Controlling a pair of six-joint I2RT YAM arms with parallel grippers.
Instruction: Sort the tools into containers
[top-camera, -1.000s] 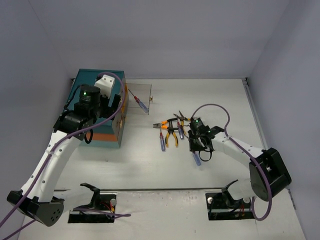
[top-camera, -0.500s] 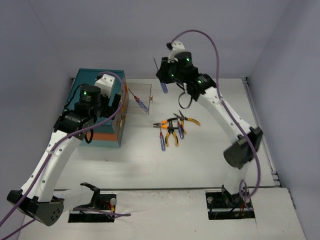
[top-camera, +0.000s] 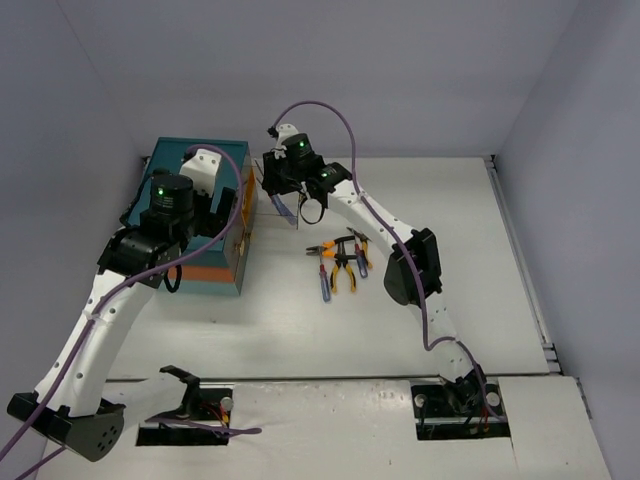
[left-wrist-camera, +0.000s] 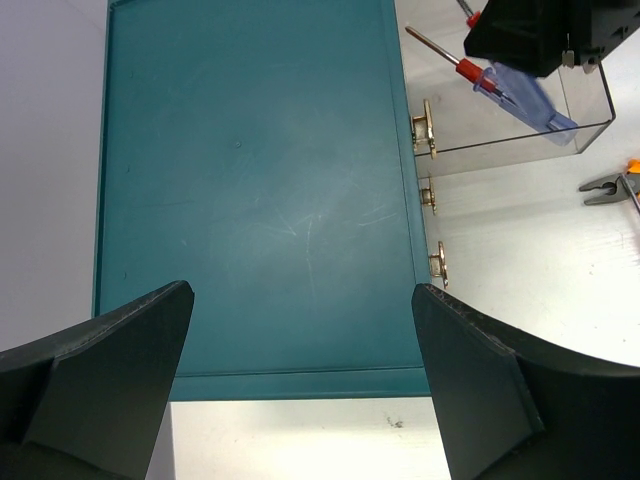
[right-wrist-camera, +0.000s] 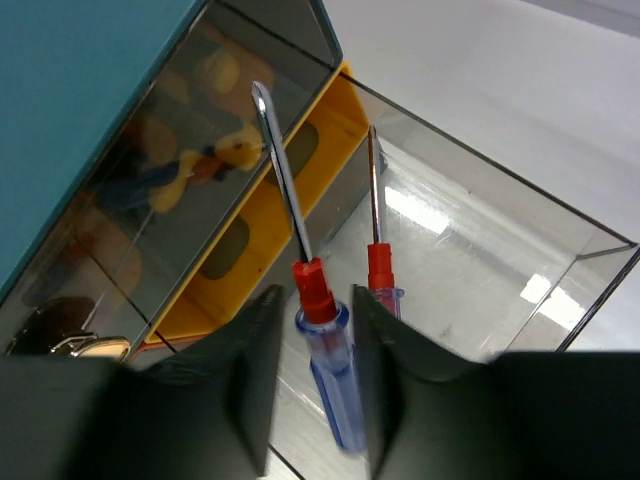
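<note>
Holding: blue-handled screwdriver (right-wrist-camera: 328, 362), clamped in right gripper (right-wrist-camera: 314, 345), just above the open clear drawer (right-wrist-camera: 480, 250) of the teal chest (left-wrist-camera: 250, 200).
Drawer: second screwdriver (right-wrist-camera: 379, 268) already lies inside.
Left gripper (left-wrist-camera: 300, 310): jaws apart, empty, over the chest top.
Risk: the tip is close to the chest front, so a tilted release could hang the shaft on the drawer wall.
Change: half a second ago the right arm was raised high; it is now down at the drawer.
</note>
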